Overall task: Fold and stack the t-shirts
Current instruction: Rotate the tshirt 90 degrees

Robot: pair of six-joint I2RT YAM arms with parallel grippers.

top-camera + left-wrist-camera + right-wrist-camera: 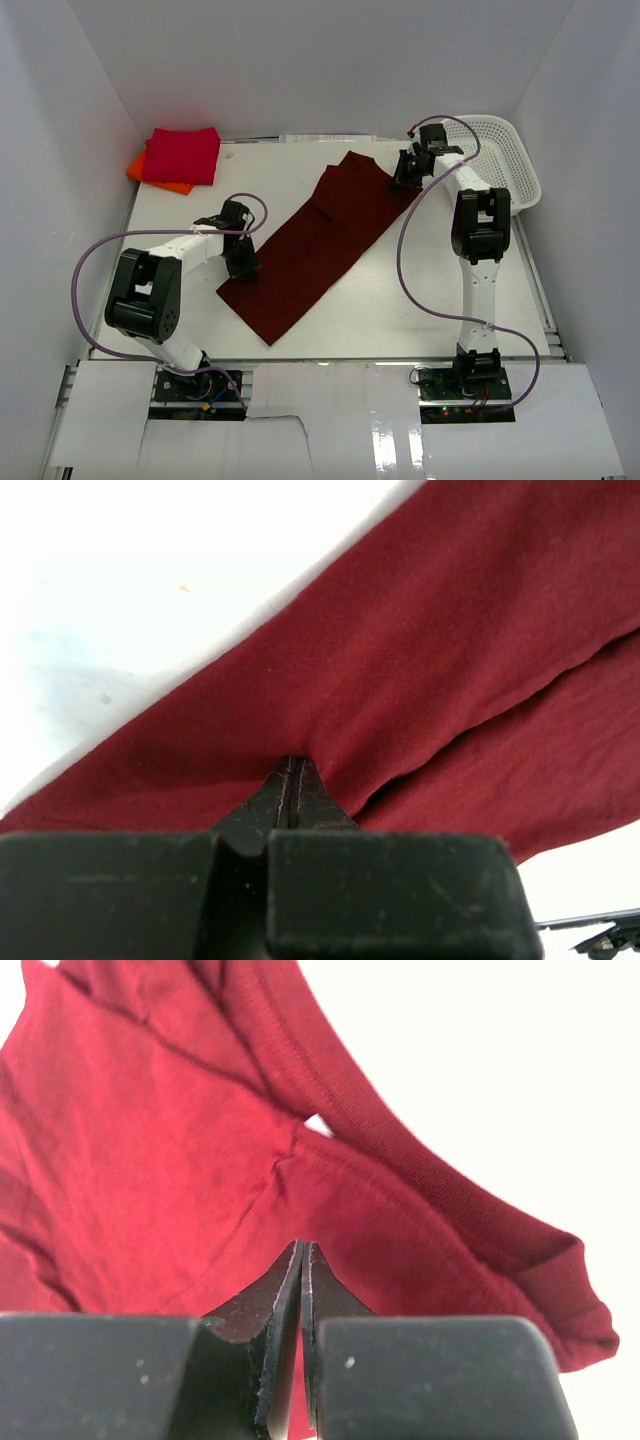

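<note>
A dark maroon t-shirt [320, 245] lies as a long diagonal strip across the table, from front left to back right. My left gripper [243, 266] is at the strip's left edge near its front end. Its jaws are shut, and the cloth [420, 660] puckers at the tips [290, 766]. My right gripper [406, 178] is at the strip's far right corner, shut at the maroon cloth [150, 1160], which lies smooth around the tips [303, 1250]. A folded crimson-red t-shirt [182, 155] rests on a folded orange one [150, 172] at the back left.
A white mesh basket [508, 160] stands at the back right corner, just behind my right arm. White walls enclose the table on three sides. Purple cables loop from both arms over the table.
</note>
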